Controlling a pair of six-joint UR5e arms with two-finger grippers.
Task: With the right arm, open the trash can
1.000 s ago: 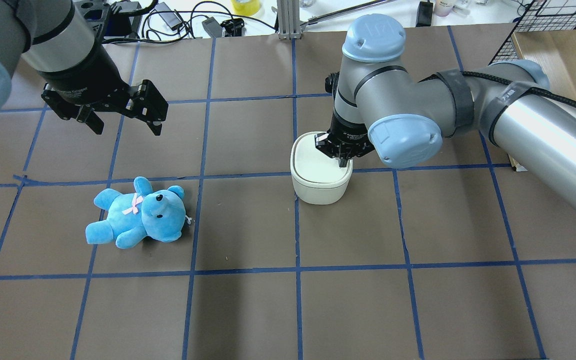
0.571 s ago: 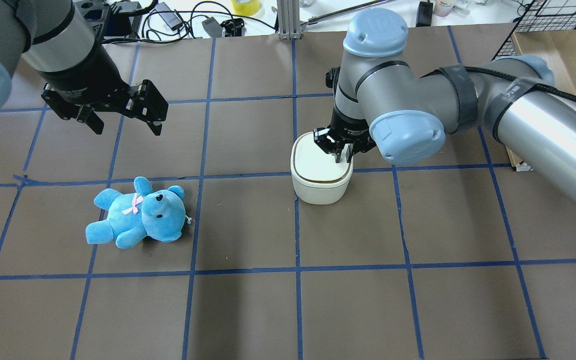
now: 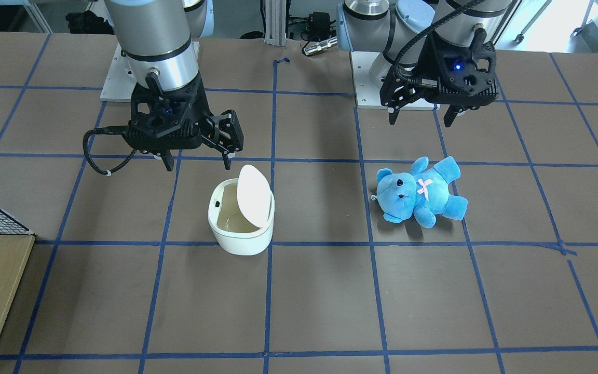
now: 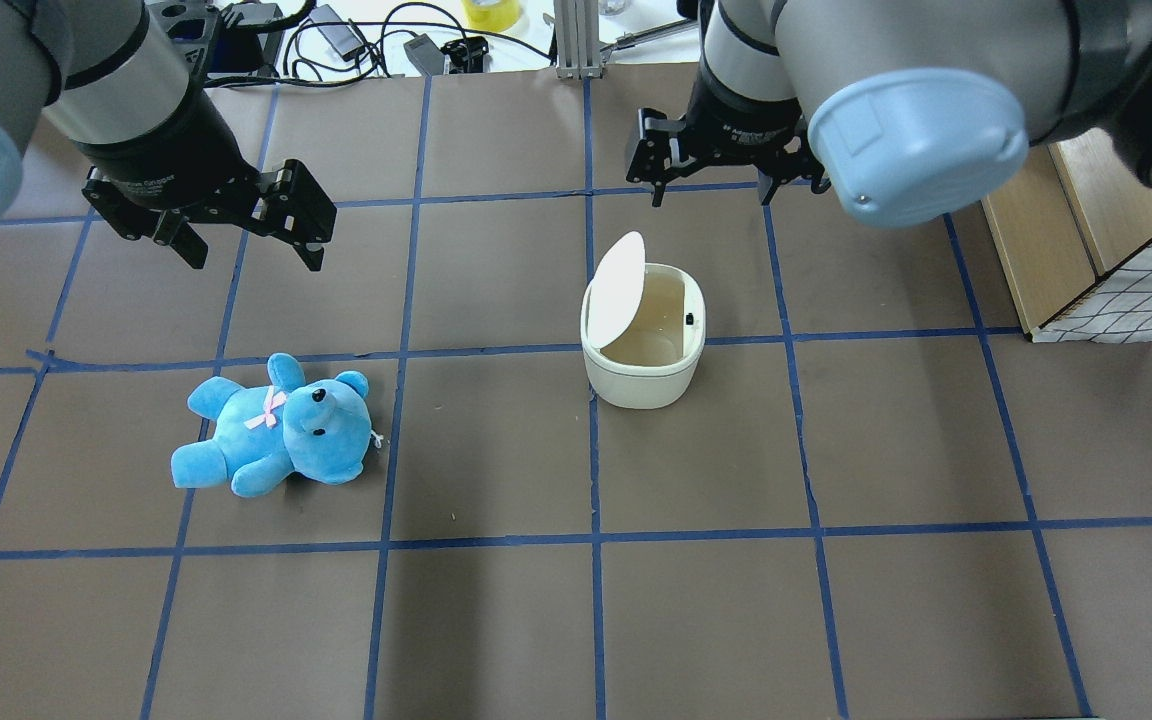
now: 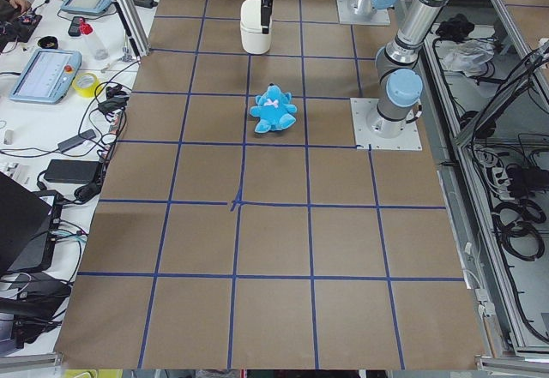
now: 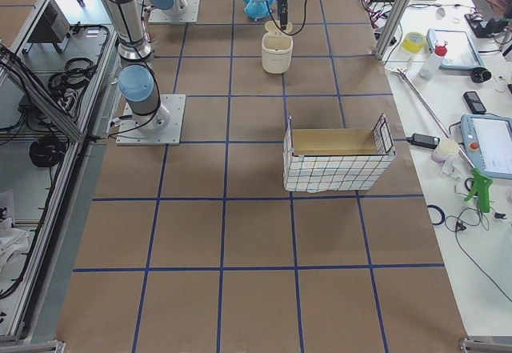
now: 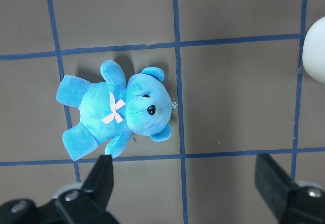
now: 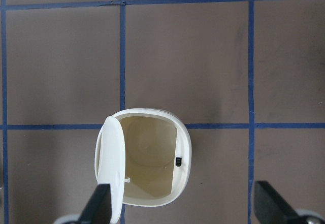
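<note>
The white trash can [image 4: 643,372] stands near the table's middle with its flat lid [image 4: 616,290] flipped up on its left side, so the pale inside shows. It also shows in the front view [image 3: 242,234] and the right wrist view [image 8: 184,148]. My right gripper [image 4: 712,192] is open and empty. It hangs above the table just beyond the can and is clear of it [image 3: 198,165]. My left gripper [image 4: 256,255] is open and empty, and hovers beyond the blue teddy bear [image 4: 276,428].
A wire-mesh basket with a wooden box [image 4: 1106,240] sits at the table's right edge. Cables and small items [image 4: 356,40] lie beyond the far edge. The teddy lies left of the can, about one tile away [image 3: 418,192].
My right gripper was down on the can's closed lid near its right rim. It has risen, moved back and opened, and the lid has flipped up. The left arm has not moved.
</note>
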